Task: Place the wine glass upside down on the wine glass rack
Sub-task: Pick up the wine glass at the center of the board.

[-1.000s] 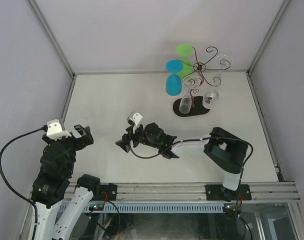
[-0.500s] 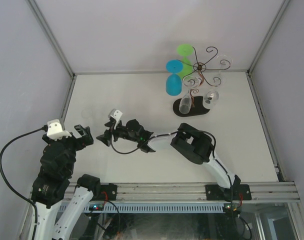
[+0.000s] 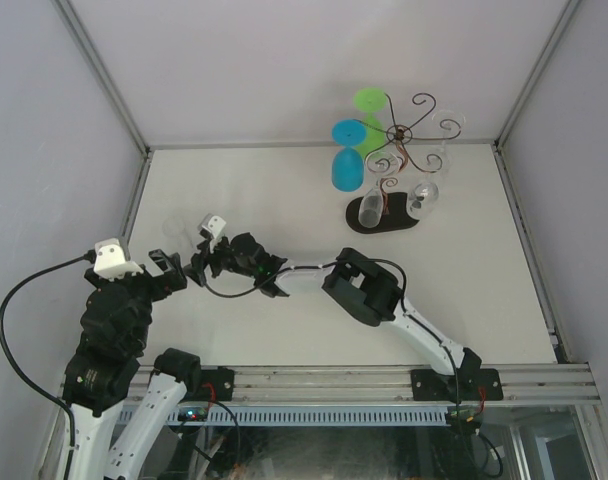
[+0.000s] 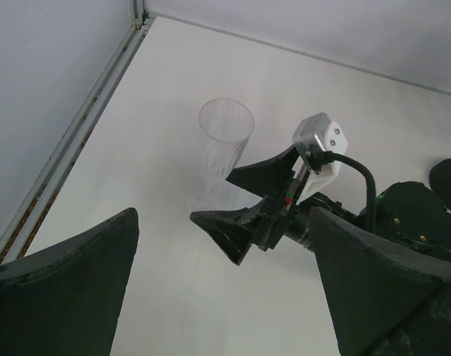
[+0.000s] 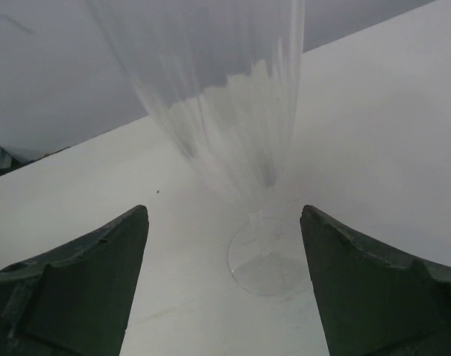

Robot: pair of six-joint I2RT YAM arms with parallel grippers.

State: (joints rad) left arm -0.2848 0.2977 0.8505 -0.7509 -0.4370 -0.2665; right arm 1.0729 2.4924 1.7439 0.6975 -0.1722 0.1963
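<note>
Our right pincer [image 5: 224, 222], jaws apart, faces an upright wine glass [image 4: 225, 141].
It grips nothing; our left pincer [image 3: 171, 270] gapes empty.

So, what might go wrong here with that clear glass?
The tall clear fluted wine glass stands upright on a thin stem; the open right gripper aimed at it could tip it over. The open left gripper sits close by, so they might bump. The dark wire rack already carries several glasses, leaving little room.
</note>
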